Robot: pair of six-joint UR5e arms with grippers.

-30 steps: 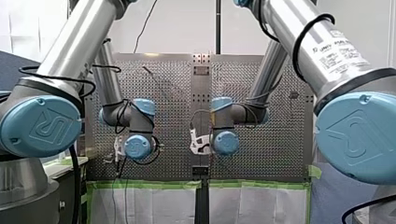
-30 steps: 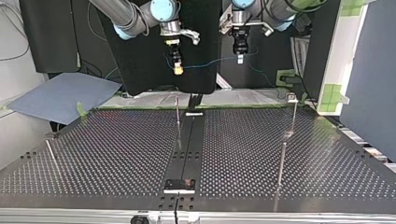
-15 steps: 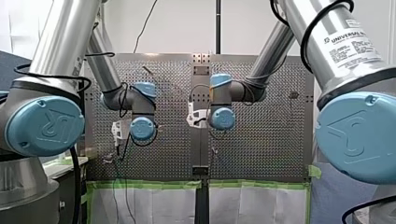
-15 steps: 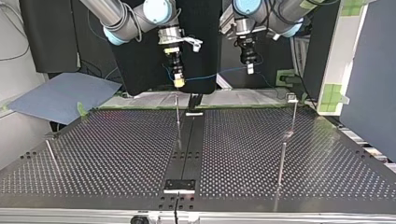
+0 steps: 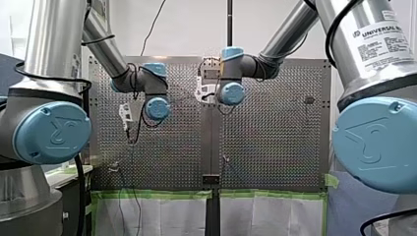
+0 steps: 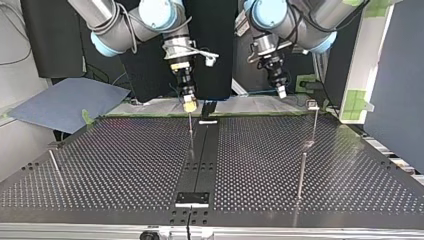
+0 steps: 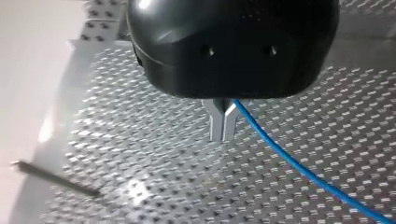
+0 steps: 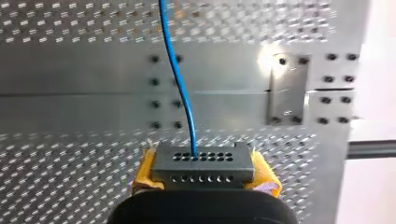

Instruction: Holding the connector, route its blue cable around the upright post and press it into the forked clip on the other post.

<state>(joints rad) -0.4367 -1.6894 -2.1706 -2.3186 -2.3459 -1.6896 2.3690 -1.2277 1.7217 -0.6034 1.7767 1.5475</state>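
4 thin posts on your perforated table (image 6: 125, 165): the centre post (image 6: 190, 129) by the far edge, a tilted post (image 6: 55, 165) near the edge at the top view's left, plus a far post (image 6: 315, 122) and a near post (image 6: 301, 175) along the opposite edge. Heads up, the right gripper (image 6: 189, 104) hangs pointing down high over the middle of the table, yellow pads (image 8: 264, 176) clenched on the grey connector (image 8: 204, 163), blue cable (image 8: 177, 74) trailing out of it. The left gripper (image 6: 281, 91) leans toward the far post above the far edge, metal fingers (image 7: 215, 126) pinched on that cable.
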